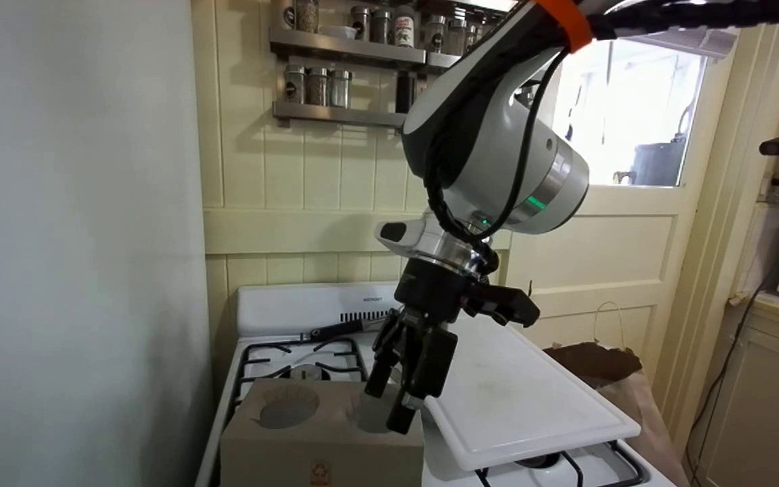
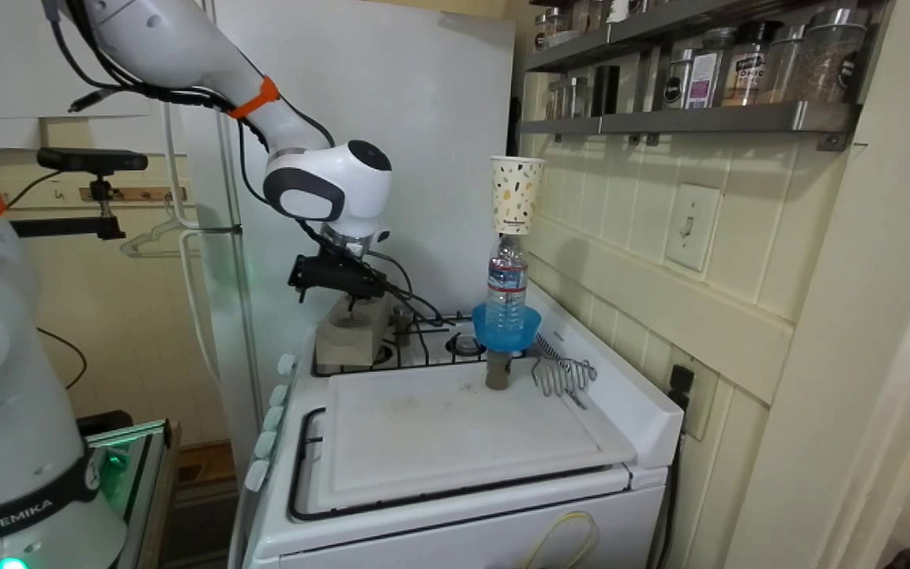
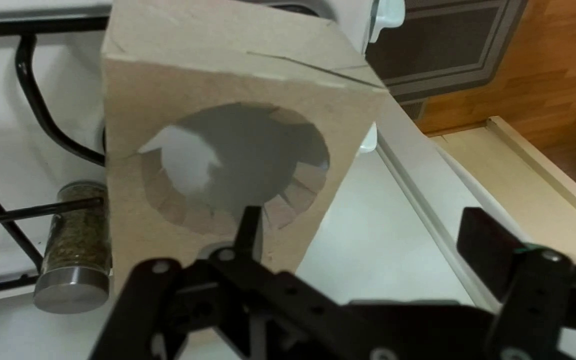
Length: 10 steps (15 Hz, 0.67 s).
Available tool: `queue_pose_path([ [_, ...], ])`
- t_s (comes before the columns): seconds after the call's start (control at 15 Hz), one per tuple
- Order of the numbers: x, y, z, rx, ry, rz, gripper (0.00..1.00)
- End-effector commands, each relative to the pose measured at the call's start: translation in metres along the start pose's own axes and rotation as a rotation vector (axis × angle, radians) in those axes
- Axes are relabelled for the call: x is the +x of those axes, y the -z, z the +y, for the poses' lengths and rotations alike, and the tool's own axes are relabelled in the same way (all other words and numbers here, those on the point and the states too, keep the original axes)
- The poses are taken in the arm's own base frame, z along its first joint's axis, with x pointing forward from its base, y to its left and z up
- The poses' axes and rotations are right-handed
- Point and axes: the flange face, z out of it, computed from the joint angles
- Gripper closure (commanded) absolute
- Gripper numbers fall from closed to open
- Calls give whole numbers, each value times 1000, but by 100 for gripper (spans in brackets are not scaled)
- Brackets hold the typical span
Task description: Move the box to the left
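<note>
At the worktop's (image 2: pixel 275 521) front corner by the fridge (image 2: pixel 423 158) sits the box (image 2: pixel 344 348), a broad white board (image 2: pixel 439 442) alongside. The end effector (image 3: pixel 362 229) stands spread above the box, contact unclear.

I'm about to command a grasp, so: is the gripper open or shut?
The gripper is open: the wrist view shows its fingers wide apart.

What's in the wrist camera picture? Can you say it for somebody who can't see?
A cardboard box with a big round hole takes up much of the picture, and the open end effector spans the bottom, partly in front of it. To the left are a silver-lidded jar and black stove bars.
</note>
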Motion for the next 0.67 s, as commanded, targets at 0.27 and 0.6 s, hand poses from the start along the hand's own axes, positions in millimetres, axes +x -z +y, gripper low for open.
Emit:
queue_pose_path([
  [0.27, -7, 21, -53, -107, -2, -53, 0],
  [0.6, -3, 21, -35, -65, -3, -29, 0],
])
